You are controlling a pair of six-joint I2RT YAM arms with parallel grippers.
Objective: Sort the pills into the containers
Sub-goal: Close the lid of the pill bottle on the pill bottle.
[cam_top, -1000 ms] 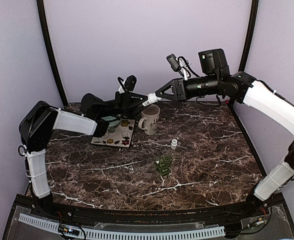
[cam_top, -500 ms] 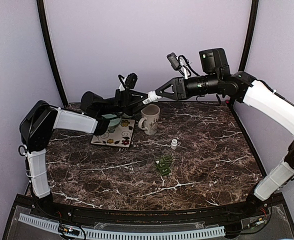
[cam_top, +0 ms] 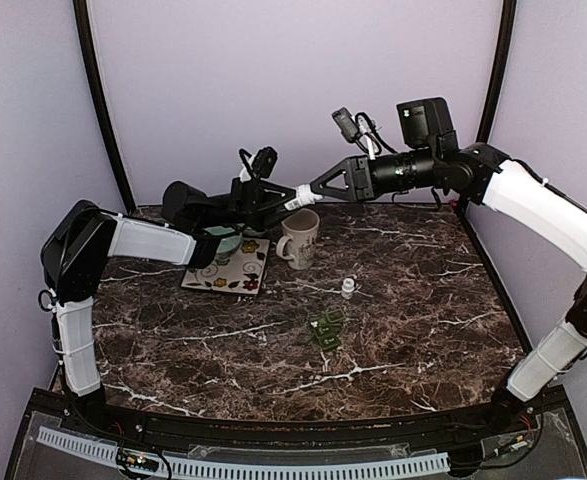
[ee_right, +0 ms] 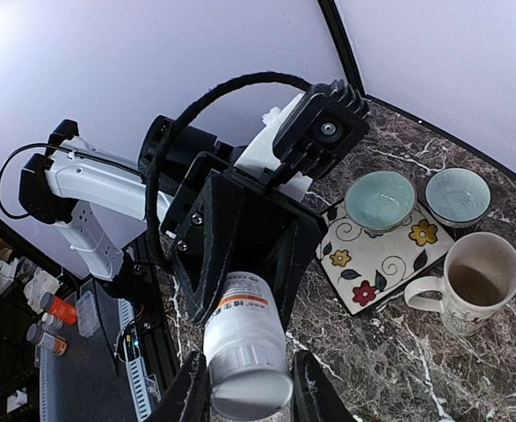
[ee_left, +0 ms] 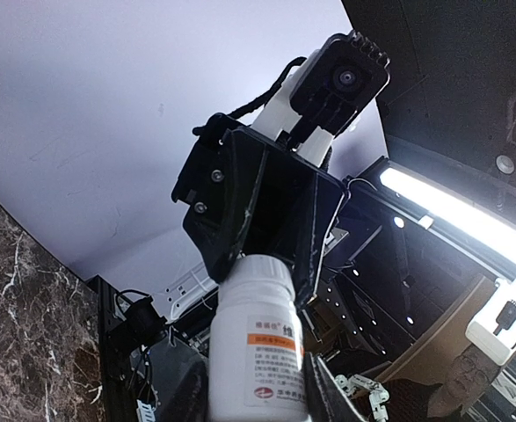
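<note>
The pill bottle point(cam_top: 300, 198) is held in the air between both grippers, high above the middle of the table point(cam_top: 423, 300), nearer than the mug point(cam_top: 300, 238). The left gripper point(cam_top: 286, 195) is closed partway on the labelled body of the bottle, with one finger pressed against each side. The right gripper point(cam_top: 314, 189) is closed partway on the cap end of the same bottle, so the two grippers are set nose to nose. A flowered plate point(cam_top: 235, 272) is placed to the left of the mug, with two small bowls point(ee_right: 380, 199) beside it at its far edge. A small white vial point(cam_top: 348, 288) is stood near the middle of the table, well apart from the bottle. A green packet point(cam_top: 326, 329) is laid just nearer than the vial.
</note>
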